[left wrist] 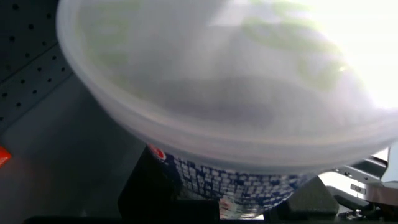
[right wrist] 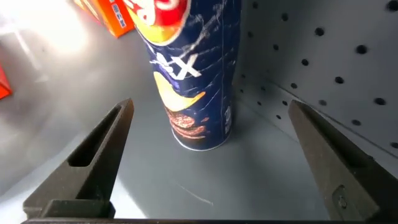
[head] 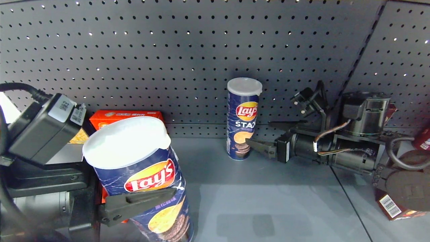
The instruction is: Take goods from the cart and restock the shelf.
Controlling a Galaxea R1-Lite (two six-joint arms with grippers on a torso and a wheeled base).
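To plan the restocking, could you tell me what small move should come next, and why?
Probably the left gripper should set its tilted can upright on the bare shelf, left of the standing can; the open right gripper holds nothing.

Matt grey perforated metal pegboard [head: 168,50] at twelve o'clock; smooth matt shelf [head: 268,201]. The held can [head: 151,181] and standing can [head: 242,124]: glossy printed wrap, frosted plastic lids [head: 126,141]. The orange box [head: 127,116]: glossy cardboard.

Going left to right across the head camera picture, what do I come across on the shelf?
held chips can → standing chips can → right claw, open → barcoded box at the right edge
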